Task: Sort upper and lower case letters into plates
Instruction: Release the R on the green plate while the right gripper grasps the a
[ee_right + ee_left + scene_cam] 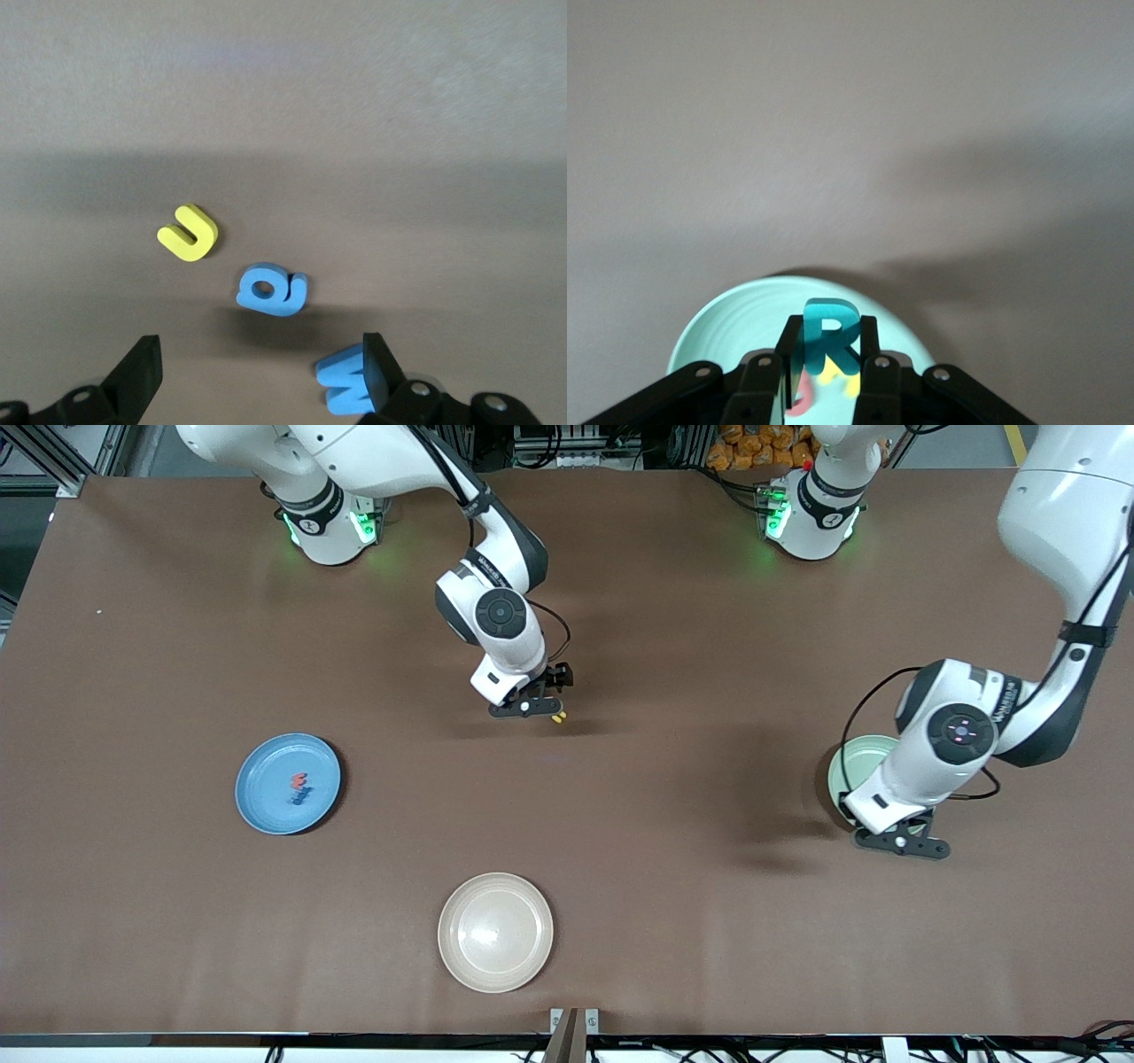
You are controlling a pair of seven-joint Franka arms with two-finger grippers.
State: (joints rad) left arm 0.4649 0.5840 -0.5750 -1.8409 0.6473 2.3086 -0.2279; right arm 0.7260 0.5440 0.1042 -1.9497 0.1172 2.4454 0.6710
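Teal R [829, 341] sits clamped in left gripper [829, 361] over mint plate [735, 323], so just release low; right gripper [257, 376], spread wide, hovers over lowercase letters [273, 290].

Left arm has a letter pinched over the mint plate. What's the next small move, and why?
Probably lower a little and open the left gripper. Its fingers are shut on the teal foam capital R, directly over the pale mint green round plate, where a yellow letter and a red letter already lie. The right gripper hangs open over the small blue foam letter on the brown table.
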